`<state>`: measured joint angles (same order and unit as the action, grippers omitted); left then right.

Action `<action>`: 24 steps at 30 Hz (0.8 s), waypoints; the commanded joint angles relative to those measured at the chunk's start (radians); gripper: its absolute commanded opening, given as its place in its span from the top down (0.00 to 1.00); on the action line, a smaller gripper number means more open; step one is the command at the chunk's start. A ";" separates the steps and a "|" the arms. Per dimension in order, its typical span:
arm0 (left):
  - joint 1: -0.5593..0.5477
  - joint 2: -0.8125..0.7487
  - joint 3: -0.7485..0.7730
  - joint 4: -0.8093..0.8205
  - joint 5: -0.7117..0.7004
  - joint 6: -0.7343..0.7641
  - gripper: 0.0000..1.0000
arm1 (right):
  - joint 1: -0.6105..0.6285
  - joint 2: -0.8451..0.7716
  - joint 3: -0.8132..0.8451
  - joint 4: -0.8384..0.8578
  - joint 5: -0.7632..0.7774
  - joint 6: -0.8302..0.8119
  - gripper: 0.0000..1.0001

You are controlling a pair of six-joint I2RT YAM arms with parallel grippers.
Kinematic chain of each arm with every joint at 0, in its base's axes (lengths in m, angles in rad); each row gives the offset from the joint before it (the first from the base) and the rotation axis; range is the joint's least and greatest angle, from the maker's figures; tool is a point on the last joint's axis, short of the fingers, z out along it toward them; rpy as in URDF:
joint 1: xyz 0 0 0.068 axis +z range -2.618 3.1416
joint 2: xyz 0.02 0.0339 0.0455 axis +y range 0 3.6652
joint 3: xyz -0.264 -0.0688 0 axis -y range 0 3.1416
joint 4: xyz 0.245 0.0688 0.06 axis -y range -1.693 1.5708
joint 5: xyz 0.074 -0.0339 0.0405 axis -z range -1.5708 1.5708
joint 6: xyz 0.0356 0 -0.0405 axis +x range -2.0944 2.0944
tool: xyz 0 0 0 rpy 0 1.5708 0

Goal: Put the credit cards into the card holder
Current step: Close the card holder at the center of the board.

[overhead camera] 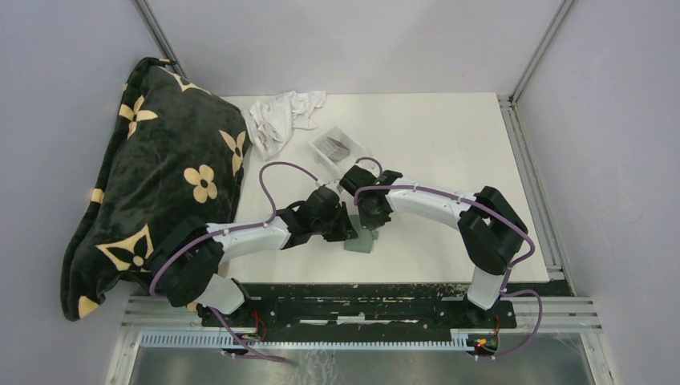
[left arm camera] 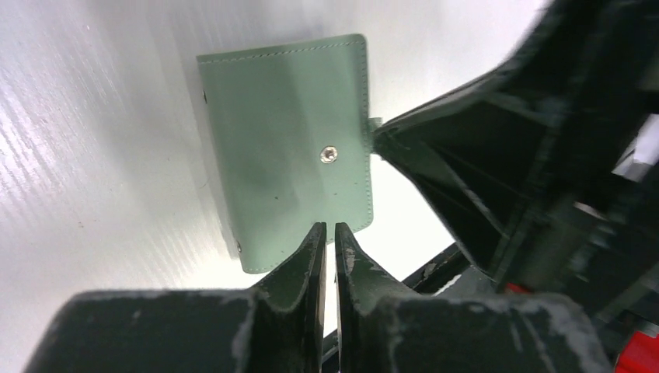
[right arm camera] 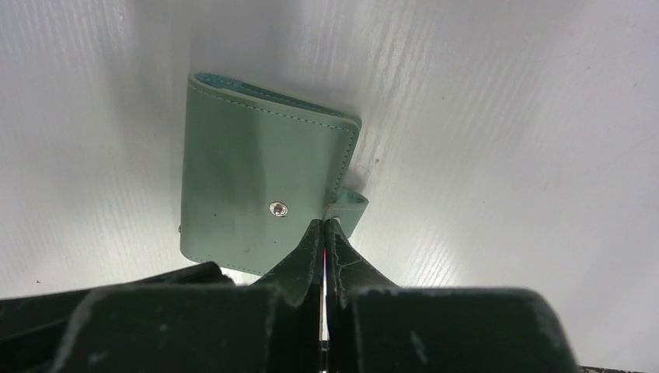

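Observation:
The card holder (overhead camera: pixel 361 242) (left arm camera: pixel 287 148) (right arm camera: pixel 256 179), a pale green wallet, lies folded shut on the white table between my two grippers, snap stud facing up. My right gripper (overhead camera: pixel 372 223) (right arm camera: pixel 325 223) is shut, its fingertips pinching the edge of the snap tab (right arm camera: pixel 348 210) at the wallet's side. The left gripper (overhead camera: pixel 350 233) (left arm camera: pixel 329 227) hovers at the wallet's near edge, its fingers a narrow slit apart with nothing between them. The credit cards (overhead camera: pixel 337 147) lie grey in a clear plastic tray (overhead camera: pixel 319 141) further back on the table.
A big black pillow with cream flower patterns (overhead camera: pixel 160 184) covers the table's left side. A crumpled white cloth (overhead camera: pixel 282 116) lies at the back, beside the tray. The two arms nearly meet over the wallet.

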<state>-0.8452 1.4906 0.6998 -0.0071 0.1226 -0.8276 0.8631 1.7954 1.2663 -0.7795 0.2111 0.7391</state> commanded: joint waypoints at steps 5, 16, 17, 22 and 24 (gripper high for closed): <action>-0.005 -0.103 -0.034 0.009 -0.084 0.038 0.81 | 0.017 -0.023 0.033 0.009 0.013 0.010 0.99; -0.004 -0.033 -0.060 0.025 -0.110 0.048 0.78 | 0.034 -0.025 0.053 0.000 0.022 0.013 0.99; -0.004 -0.027 -0.060 0.030 -0.110 0.049 0.78 | 0.036 -0.024 0.056 -0.002 0.022 0.013 0.99; -0.004 0.015 -0.056 0.046 -0.089 0.054 0.78 | 0.039 -0.012 0.084 -0.015 0.026 0.009 0.99; -0.005 0.029 -0.056 0.049 -0.079 0.054 0.77 | 0.041 -0.006 0.092 -0.020 0.029 0.007 0.99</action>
<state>-0.8452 1.4887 0.6445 0.0071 0.0368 -0.8200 0.8959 1.7950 1.3022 -0.7891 0.2123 0.7395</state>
